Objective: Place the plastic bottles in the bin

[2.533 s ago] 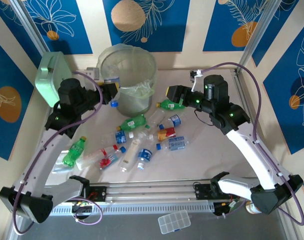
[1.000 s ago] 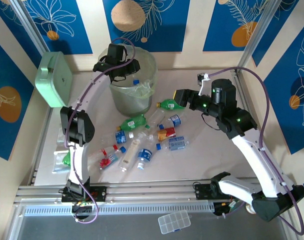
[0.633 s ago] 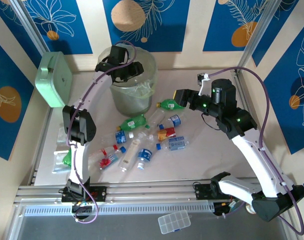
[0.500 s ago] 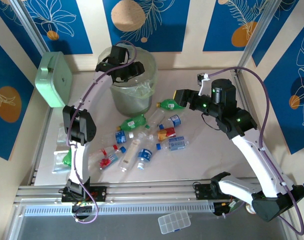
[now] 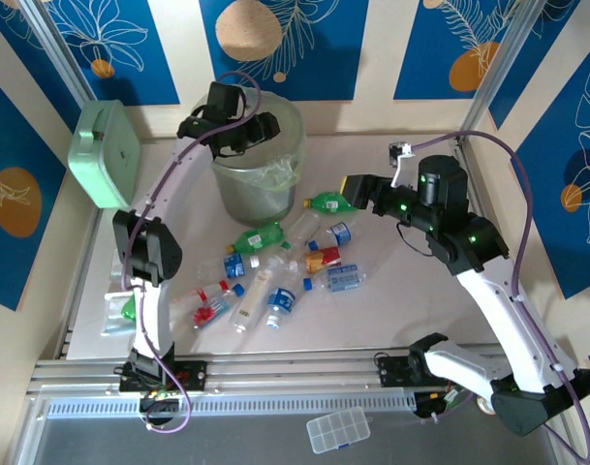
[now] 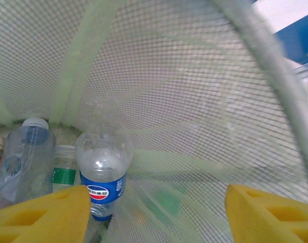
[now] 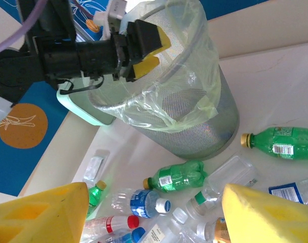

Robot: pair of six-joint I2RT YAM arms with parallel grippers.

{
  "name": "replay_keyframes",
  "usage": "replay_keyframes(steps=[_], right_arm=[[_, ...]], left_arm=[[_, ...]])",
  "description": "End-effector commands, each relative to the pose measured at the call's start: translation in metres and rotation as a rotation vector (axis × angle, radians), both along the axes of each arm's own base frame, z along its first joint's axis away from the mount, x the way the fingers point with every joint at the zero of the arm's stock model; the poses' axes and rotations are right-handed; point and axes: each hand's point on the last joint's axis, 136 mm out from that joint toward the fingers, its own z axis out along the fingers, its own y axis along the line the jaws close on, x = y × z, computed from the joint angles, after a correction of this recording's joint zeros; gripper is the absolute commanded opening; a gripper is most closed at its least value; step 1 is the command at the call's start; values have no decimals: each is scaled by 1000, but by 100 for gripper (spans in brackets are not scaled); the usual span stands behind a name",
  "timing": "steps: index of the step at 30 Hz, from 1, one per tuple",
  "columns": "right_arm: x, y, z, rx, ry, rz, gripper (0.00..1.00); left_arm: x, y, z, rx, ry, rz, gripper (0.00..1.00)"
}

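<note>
- Left arm has stayed above the bin's mouth, and the blue-capped bottle it carried a second ago has left the left gripper point(image 5: 263, 127).
- Left gripper: pads apart with nothing between them, hanging just inside the bin's rim.
- In the left wrist view, a clear blue-labelled bottle point(image 6: 103, 172) lies cap-down against the mesh wall inside the bin, beside another clear bottle point(image 6: 26, 154).
- The bin stands at the worktop's far edge, left of the middle, lined with a clear bag.
- Right gripper point(image 5: 351, 184): pads apart, empty, hovering right of the bin and just beside a green yellow-capped bottle point(image 5: 328, 202).
- The loose bottles point(image 5: 275, 276) lie scattered mid-worktop, a second green bottle point(image 5: 259, 237) among them.
- A mint-green box point(image 5: 106, 153) sits at the far-left corner.
</note>
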Motion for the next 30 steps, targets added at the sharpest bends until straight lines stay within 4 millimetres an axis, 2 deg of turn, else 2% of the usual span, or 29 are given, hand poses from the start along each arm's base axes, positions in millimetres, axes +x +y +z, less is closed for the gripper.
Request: replay_keyframes(steps=[1,4,7,14,17,21,26,30], right_arm=[[-9,-4,17,-3,-45,3,71],[-11,-4,17,-4,-47,7,71],[-13,-3,14,-7,-39,14,71],[-15,7,-20,-26,39,43,71],[-17,15,-37,-39,82,70,71],[-19,24,-61,-74,151,92,71],[-20,18,-102,-86,310,21,71],[-18,4,-140,-31,471,-114,71]], left_arm=[[-26,8,63,11,-121,-5,69],[-45,16,91,70,-197,6,68],[-71,22,110,128,-263,26,67],[-138,41,119,209,-400,79,64],[-169,42,105,242,-394,26,64],[-201,47,72,255,-323,-53,64],[-227,61,36,289,-271,-92,65],[-237,71,9,292,-259,-69,67]])
